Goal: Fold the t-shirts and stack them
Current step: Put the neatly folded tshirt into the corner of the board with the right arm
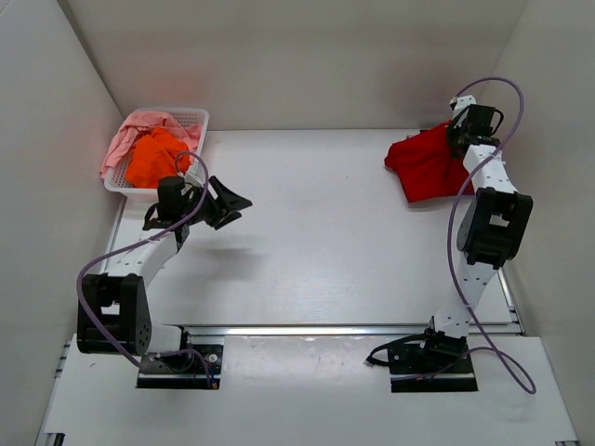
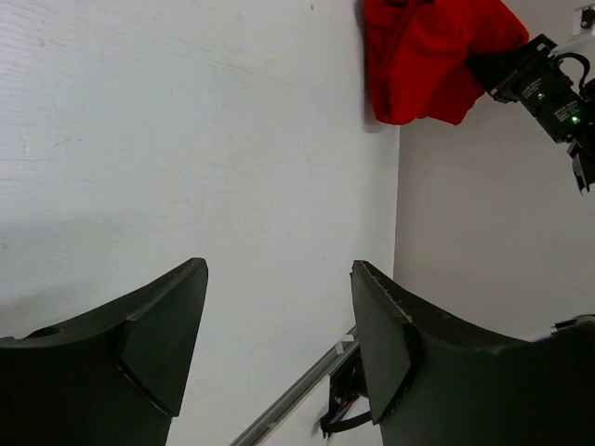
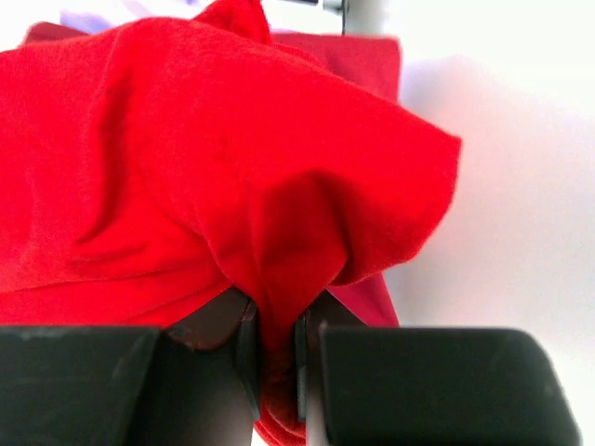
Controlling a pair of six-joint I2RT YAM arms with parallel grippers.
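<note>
**White surface (image 1: pixel 316 251), far right: bright red cloth t-shirt (image 1: pixel 423 167) pinched**

My right hand (image 3: pixel 276 344) is clamped on its bunched fold; my left hand (image 2: pixel 279 269) hangs apart, empty. I should draw it out slowly, spreading it flat before folding.

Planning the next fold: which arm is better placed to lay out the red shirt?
Right. Its tool is shut on the red shirt; the left tool is open, holding nothing, far from it.

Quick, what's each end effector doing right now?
Left end effector: open, holding nothing.
Right end effector: shut on the bright red cloth t-shirt.
</note>
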